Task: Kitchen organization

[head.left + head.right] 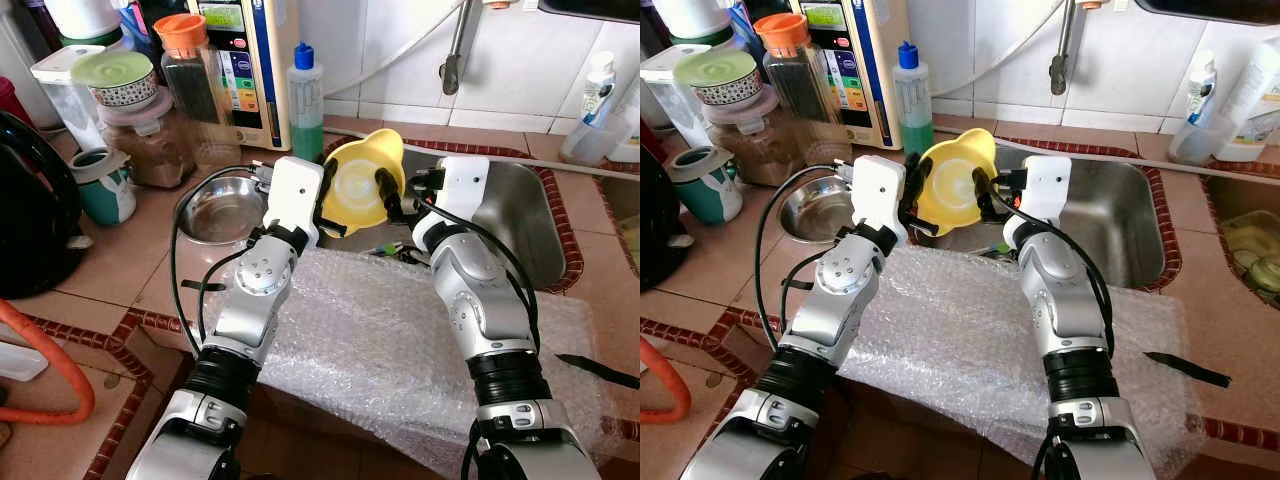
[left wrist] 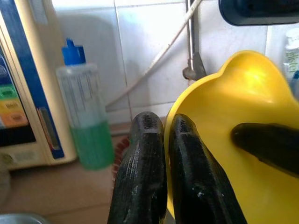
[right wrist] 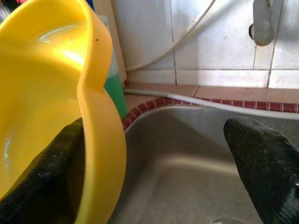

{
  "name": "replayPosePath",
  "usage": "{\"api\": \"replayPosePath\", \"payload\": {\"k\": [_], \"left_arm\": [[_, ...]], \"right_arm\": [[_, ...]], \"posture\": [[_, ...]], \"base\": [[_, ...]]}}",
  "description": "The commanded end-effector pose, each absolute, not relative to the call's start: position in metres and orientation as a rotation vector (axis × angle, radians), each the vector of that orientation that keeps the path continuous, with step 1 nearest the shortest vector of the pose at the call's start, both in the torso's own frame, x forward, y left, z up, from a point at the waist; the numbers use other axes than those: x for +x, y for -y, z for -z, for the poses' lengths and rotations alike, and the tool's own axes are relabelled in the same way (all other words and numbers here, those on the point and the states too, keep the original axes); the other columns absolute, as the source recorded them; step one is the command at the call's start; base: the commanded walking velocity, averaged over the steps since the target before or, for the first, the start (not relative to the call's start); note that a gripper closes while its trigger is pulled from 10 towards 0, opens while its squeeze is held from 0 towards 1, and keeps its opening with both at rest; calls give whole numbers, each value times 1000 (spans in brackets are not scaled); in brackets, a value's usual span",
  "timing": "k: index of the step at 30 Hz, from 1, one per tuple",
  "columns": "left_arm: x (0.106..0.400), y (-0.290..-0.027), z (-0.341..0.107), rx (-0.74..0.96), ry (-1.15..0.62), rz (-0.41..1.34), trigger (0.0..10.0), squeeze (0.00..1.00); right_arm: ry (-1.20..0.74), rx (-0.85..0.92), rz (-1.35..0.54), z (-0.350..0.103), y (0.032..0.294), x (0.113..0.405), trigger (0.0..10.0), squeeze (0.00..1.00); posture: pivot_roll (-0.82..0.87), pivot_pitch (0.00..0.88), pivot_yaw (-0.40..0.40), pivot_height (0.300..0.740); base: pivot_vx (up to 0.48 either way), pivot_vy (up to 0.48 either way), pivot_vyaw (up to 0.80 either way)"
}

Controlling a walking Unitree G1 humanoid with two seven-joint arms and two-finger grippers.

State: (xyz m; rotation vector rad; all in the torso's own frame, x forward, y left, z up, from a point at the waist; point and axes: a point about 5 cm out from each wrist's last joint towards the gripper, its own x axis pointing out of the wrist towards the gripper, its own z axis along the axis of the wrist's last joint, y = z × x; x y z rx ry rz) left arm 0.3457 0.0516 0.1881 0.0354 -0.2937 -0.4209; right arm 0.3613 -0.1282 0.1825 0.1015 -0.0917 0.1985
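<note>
The yellow bowl (image 1: 362, 183) is hanging tilted on its side above the near left corner of the steel sink (image 1: 520, 215), its open mouth facing the robot and its lower edge showing between both grippers. The left gripper (image 2: 166, 140) is pinching the bowl's left rim, its two ribbed black fingers closing tight on the thin plastic wall. The right gripper (image 3: 159, 158) is standing wide apart: one finger is lying inside the bowl, the other is hanging free over the sink basin. The bowl is looking smooth, glossy and rounded, with a pouring lip at its top. Crinkled bubble wrap (image 1: 400, 350) is covering the tiled worktop (image 1: 110, 270) under the arms. A shallow metal bowl (image 1: 222, 207) is sitting left of the left wrist, its right rim cut off by it. A green soap bottle (image 1: 305, 100) is standing against the wall behind.
</note>
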Motion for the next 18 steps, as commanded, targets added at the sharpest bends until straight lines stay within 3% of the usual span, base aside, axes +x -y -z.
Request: {"api": "replayPosePath", "payload": {"k": [1,2,3,4,5,6,9,18], "left_arm": [[342,-50,-199,10,345,444,4706,0],[341,-49,-200,9,349,455,4980,0],[341,-48,-200,5,349,459,5843,0],[340,-47,-201,0,350,463,7569,0],[340,-47,-201,0,350,463,7569,0],[340,-47,-201,-4,353,467,8667,0],[338,-45,-202,-13,354,486,10000,0],[338,-45,-204,-23,358,510,10000,0]], "right_arm": [[74,72,-180,-179,133,364,3608,0],[68,92,-189,-177,131,364,0,0],[65,108,-196,-177,130,364,0,0],[61,121,-203,-176,129,364,0,0],[61,121,-203,-176,129,364,0,0],[58,130,-207,-175,128,364,0,0],[35,153,-216,-171,124,365,0,0],[26,194,-244,-172,120,367,0,0]], "posture": [[88,26,97,740],[86,27,92,740],[86,27,92,740],[86,27,92,740],[86,27,92,740],[87,26,91,740],[88,24,94,740],[86,22,95,740]], "base": [[0,0,0],[0,0,0],[0,0,0],[0,0,0],[0,0,0],[0,0,0],[0,0,0],[0,0,0]]}}
